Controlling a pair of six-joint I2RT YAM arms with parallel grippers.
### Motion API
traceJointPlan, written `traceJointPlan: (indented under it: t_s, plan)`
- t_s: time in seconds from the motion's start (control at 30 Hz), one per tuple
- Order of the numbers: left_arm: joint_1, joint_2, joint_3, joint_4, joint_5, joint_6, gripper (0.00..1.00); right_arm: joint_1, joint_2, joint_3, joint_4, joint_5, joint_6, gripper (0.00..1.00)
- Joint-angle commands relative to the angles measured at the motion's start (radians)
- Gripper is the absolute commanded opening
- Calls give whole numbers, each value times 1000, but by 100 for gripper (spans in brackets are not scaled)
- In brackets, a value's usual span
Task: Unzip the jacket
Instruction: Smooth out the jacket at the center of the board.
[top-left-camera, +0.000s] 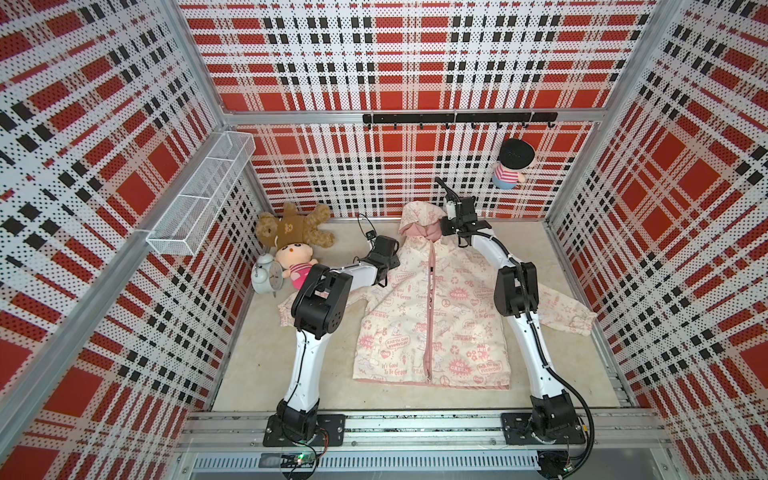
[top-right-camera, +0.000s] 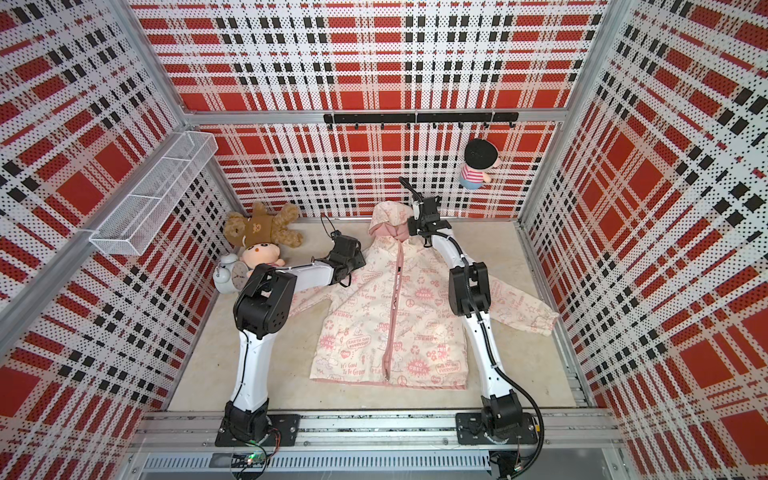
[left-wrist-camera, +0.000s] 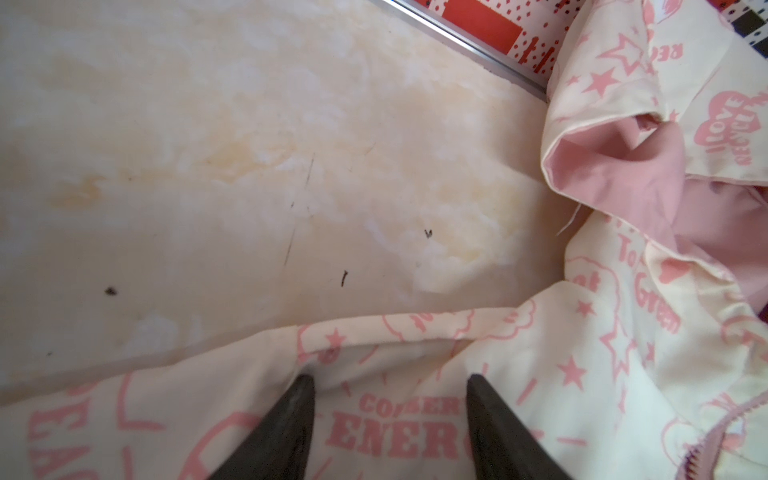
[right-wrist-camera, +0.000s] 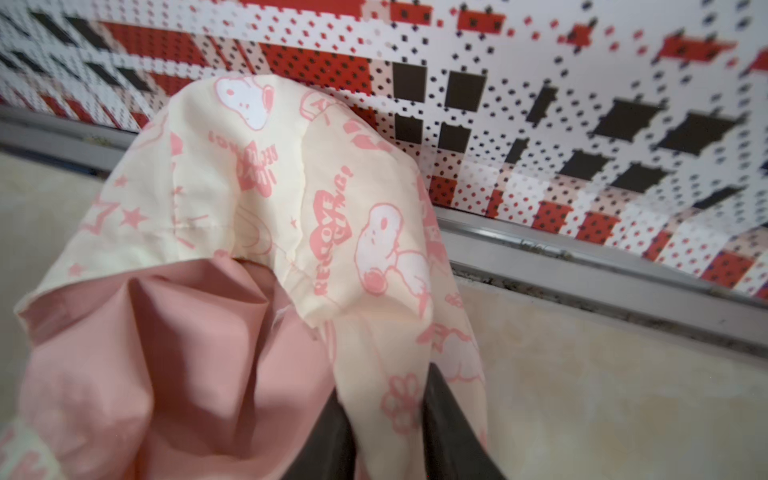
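Nearest: alu rail (top-left-camera: 415, 428) carrying the L arm base (top-left-camera: 297, 419) and R arm base (top-left-camera: 548, 419). Just past it the jacket (top-left-camera: 415, 328) lies front-up on the beige tabletop (top-left-camera: 262, 374), btwn the two arms. Its pink hem is toward the bases, the hood (top-left-camera: 417, 214) toward the back wall (top-left-camera: 415, 62), sleeves spread to both sides. The pink zipper (top-left-camera: 429, 332) runs hem to neck down the middle and looks closed in both top views.

L gripper (left-wrist-camera: 389, 380): jaws apart, nothing clamped. Both tips press down on cream fabric at the jacket's shoulder, by the "ENER" print, w/ bare tabletop just beyond.

R gripper (right-wrist-camera: 386, 390), farther back at the neck: fingers closing on a fold of the hood's edge, pink lining bunched beside them. The hood stands up off the table, close to the back wall.

Far left corner: alarm clock (top-left-camera: 266, 276), pink-dressed doll (top-left-camera: 293, 257) and brown teddy bear (top-left-camera: 293, 228), huddled together. Left wall: white wire basket (top-left-camera: 199, 195). Back wall: black hook rail (top-left-camera: 457, 118), w/ a striped-shirt doll (top-left-camera: 510, 166) below it.
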Motion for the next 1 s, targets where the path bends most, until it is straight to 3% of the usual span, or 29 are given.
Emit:
traceJointPlan:
  t_s: [0.0, 0.23, 0.63, 0.8, 0.97]
  plan:
    - [9, -1, -67, -76, -13, -5, 61, 0, -15, -18, 60, 45, -13, 17]
    - [21, -11, -136, -70, -23, -26, 58, -5, -154, -198, 248, 85, -9, 5]
    - [74, -121, -326, -19, -75, -51, 53, -34, -276, -359, 375, 1, 105, 2]
    - [80, -193, -374, 9, -100, -34, 52, -42, -248, -344, 355, -58, 130, 3]
    - [77, -264, -346, 21, -115, 0, 67, -43, -185, -275, 265, -149, 126, 15]
